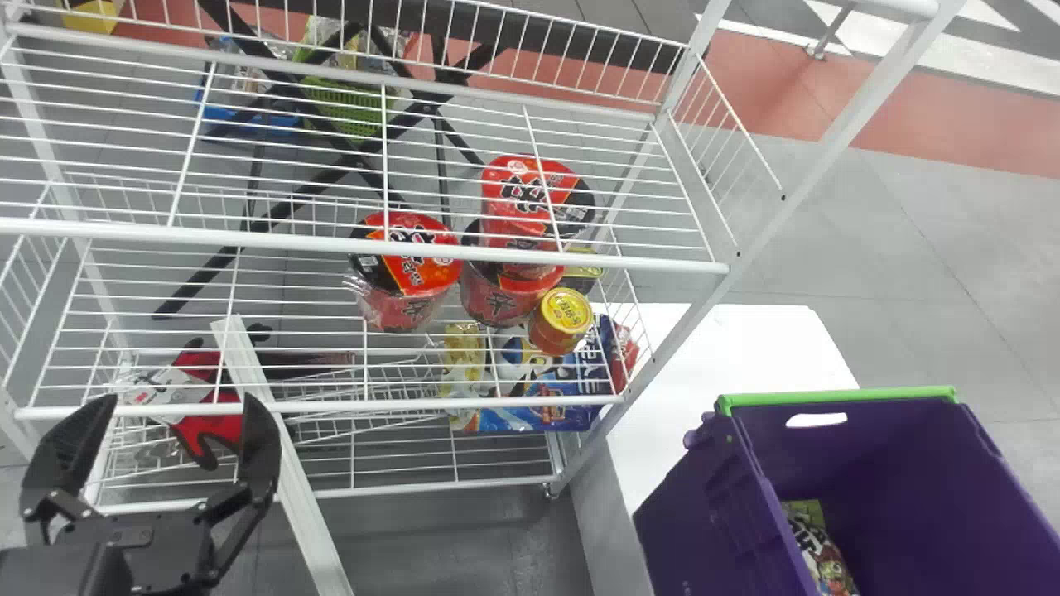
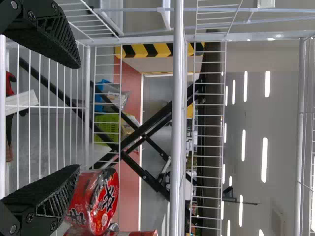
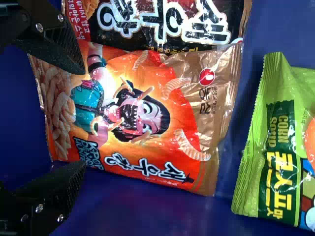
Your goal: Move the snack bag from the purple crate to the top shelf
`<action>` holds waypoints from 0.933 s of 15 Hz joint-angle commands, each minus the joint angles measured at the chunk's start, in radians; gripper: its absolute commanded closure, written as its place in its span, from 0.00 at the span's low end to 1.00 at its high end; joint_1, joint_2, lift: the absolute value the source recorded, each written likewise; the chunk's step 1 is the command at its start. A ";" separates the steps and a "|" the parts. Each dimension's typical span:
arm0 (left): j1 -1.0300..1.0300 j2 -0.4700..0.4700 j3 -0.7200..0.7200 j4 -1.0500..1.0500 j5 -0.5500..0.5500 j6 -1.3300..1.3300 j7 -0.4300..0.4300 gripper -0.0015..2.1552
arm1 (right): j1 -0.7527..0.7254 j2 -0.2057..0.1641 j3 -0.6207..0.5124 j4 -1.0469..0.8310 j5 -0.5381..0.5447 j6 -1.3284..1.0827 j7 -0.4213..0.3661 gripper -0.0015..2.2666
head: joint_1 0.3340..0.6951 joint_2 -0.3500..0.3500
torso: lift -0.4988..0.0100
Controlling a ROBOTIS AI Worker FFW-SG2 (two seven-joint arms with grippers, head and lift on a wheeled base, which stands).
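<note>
Right gripper (image 3: 82, 119) parted above snack bags in the purple crate (image 1: 903, 463)

Nearest, in the right wrist view, the right gripper's two black fingers stand well apart with nothing pinched between them, at one end of an orange-and-gold snack bag (image 3: 142, 118). That bag lies in the crate, with a cartoon figure and curled snack pieces printed on it. A black-and-red snack bag (image 3: 167, 22) lies along one side of it, and a green snack bag (image 3: 280, 147) lies near its other end. Which of these is the one to be moved, I cannot tell. In the head view, a partly green packet (image 1: 816, 546) shows in the crate, by its left wall.

The left gripper (image 1: 178, 406) is at the lower left, in front of the white wire rack, its fingers spread and grasping nothing.

A white surface (image 1: 737, 348) lies between crate and rack. Beneath the rack's top shelf (image 1: 331, 238), red-and-black noodle tubs (image 1: 406, 277) are grouped with a yellow-lidded container (image 1: 563, 319). Lower down are a blue packet (image 1: 538, 406) and a red-and-white item (image 1: 195, 389).

Behind the rack, a stand with crossed black legs (image 1: 331, 141) rises near a green basket (image 1: 344, 108) and a blue basket (image 1: 248, 116).
</note>
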State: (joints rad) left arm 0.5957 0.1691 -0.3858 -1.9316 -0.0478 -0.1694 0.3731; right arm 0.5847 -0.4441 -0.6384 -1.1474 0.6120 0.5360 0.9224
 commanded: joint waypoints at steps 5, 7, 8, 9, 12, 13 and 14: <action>-0.011 0.001 0.001 0.016 0.008 0.000 0.000 0.04 | -0.014 0.002 0.005 0.035 0.000 -0.030 -0.017 0.13 | 1.00 0.00 | 0.09; -0.016 0.001 0.001 0.023 0.011 0.000 0.000 0.04 | -0.017 0.002 0.005 0.048 0.000 -0.052 -0.027 0.14 | 1.00 0.00 | 0.09; -0.019 0.001 0.001 0.026 0.013 0.000 0.000 0.04 | -0.019 0.002 0.005 0.055 0.000 -0.061 -0.027 0.20 | 1.00 0.00 | 0.09; -0.021 0.001 0.001 0.028 0.014 0.003 -0.002 0.04 | -0.023 0.001 0.009 0.064 0.000 -0.067 -0.027 0.27 | 1.00 0.00 | 0.09; -0.022 0.001 0.001 0.029 0.016 0.003 -0.003 0.04 | -0.037 -0.002 0.014 0.086 -0.002 -0.086 -0.024 0.57 | 1.00 0.00 | 0.09; -0.022 0.003 0.001 0.029 0.017 0.003 -0.002 0.04 | -0.040 -0.002 0.014 0.089 -0.002 -0.086 -0.016 0.62 | 1.00 0.00 | 0.09; -0.022 0.006 0.002 0.029 0.020 0.003 -0.003 0.04 | -0.043 -0.002 0.014 0.092 -0.005 -0.086 -0.011 0.65 | 1.00 0.00 | 0.09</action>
State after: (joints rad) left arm 0.5738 0.1719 -0.3849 -1.9022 -0.0309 -0.1664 0.3698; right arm 0.5459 -0.4464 -0.6244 -1.0596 0.6104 0.4509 0.9081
